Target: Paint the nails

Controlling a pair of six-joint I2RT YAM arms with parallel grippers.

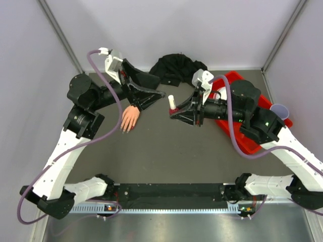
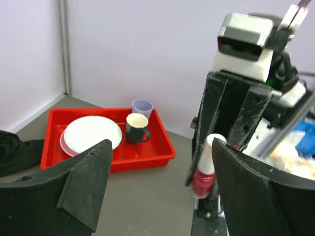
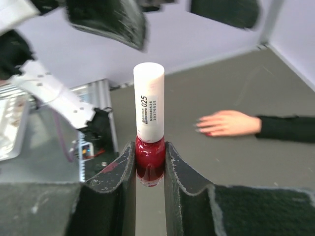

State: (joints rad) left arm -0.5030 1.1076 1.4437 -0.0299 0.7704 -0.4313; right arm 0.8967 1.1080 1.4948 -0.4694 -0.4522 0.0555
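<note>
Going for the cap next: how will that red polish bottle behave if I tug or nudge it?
The polish bottle looks small and probably light, glass-like, so likely slippery and breakable. The right gripper pinches only its red base, leaving the tall white cap free above; a sideways tug may tilt it in the grip.

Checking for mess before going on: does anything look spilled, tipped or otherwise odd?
Nothing stands out. The bottle stands upright in the right gripper, with its cap on. No polish shows on the table. The hand lies flat, palm down.
</note>
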